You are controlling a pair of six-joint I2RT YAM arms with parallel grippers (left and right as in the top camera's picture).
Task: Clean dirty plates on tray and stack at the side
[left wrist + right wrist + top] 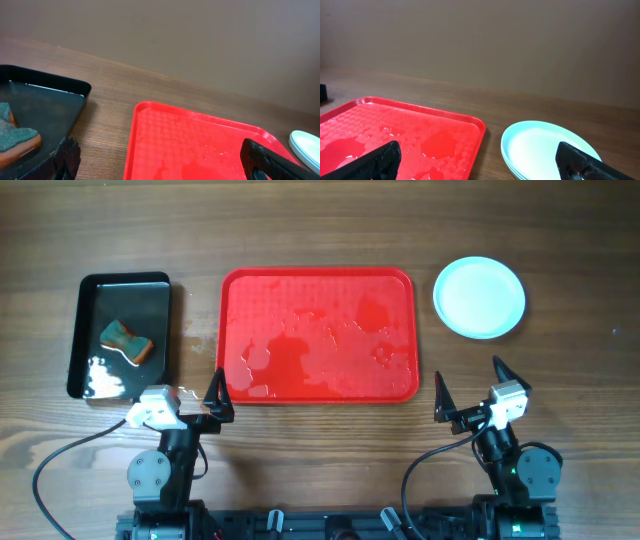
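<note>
**Plates stacked off the tray, both grippers spread wide**

Looking down on a wooden table (320, 220). At centre, the tray (250, 300): red, rimmed, wet with clear puddles and droplets, mostly across its middle and its 6 o'clock half. At 2 o'clock from it, clear of its rim, the plates (480, 298): pale mint-white, stacked on the wood. Seen from the right wrist, layered rims at the stack's near edge (510, 162), exact count hard to tell, top face glossy and clean. At 9 o'clock from the red tray, apart from it, a black tray (130, 300) holding water, with a sponge (127, 342), teal over orange, near its middle and white glare (103, 377) toward its 7 o'clock corner. At 7 o'clock from the red tray, the left gripper (188, 396): jaws fully apart, holding nothing, 1 fingertip just beside the red rim's corner. At 5 o'clock, the right gripper (470, 385): jaws likewise wide apart, empty, touching neither tray nor plates, the stack at its 12 o'clock.
</note>
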